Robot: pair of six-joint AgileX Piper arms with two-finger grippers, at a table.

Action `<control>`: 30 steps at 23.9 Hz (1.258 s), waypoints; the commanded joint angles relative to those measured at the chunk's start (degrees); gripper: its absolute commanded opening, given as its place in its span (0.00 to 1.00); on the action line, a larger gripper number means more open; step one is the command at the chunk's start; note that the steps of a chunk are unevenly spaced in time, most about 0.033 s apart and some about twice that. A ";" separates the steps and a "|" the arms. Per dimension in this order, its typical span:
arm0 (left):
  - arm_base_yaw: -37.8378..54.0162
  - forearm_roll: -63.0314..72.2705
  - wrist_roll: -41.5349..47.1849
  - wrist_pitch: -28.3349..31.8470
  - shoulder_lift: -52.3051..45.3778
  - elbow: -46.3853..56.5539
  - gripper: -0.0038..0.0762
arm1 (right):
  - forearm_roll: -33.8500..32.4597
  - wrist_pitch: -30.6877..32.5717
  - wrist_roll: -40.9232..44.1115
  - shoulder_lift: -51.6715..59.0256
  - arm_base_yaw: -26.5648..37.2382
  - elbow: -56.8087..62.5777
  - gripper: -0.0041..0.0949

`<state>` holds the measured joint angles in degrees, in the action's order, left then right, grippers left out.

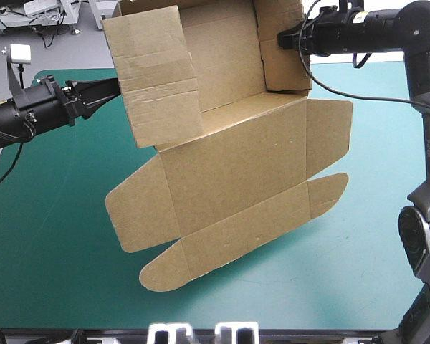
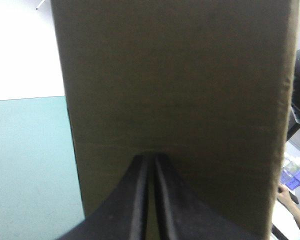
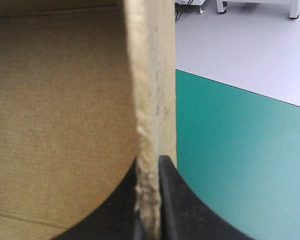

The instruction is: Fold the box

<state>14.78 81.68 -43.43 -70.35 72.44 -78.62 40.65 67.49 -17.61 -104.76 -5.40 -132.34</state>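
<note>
The brown box (image 1: pixel 233 161) hangs above the table, lifted and tilted, with its two side walls raised and its lid panel with rounded flaps dropping toward the near edge. My left gripper (image 1: pixel 117 87) is shut against the left wall's outer face. In the left wrist view its black fingers (image 2: pixel 140 200) meet in an arch against the brown board (image 2: pixel 175 85), which fills the view ahead. My right gripper (image 1: pixel 281 37) is shut on the right wall near the far edge. The right wrist view shows its gripper (image 3: pixel 151 165) pinching the wall's pale cut edge (image 3: pixel 150 90).
The teal-green table cover (image 1: pixel 50 236) lies bare under and around the raised box. The table's far edge runs behind the box, with grey floor (image 3: pixel 250 45) beyond it.
</note>
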 commanded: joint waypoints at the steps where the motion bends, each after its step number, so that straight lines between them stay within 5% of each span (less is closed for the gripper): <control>1: -0.49 3.68 -0.22 -3.87 -1.48 -1.74 0.20 | 2.87 -4.38 0.86 2.06 -0.23 -1.72 0.03; 9: -0.85 3.80 -0.22 -3.87 -1.48 -1.74 0.50 | 2.27 -4.89 1.14 0.62 -0.31 -1.72 0.03; 22: -5.67 -4.37 -0.20 2.98 -1.48 -1.74 0.50 | 1.87 -5.96 1.45 -0.68 -3.59 -1.72 0.03; 30: -5.67 -16.19 4.41 16.49 -1.48 -1.74 0.46 | -0.12 -3.77 2.42 -0.57 -7.67 -1.72 0.03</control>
<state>9.38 64.41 -40.17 -58.90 72.44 -78.62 36.79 65.58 -16.30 -108.64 -11.24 -132.34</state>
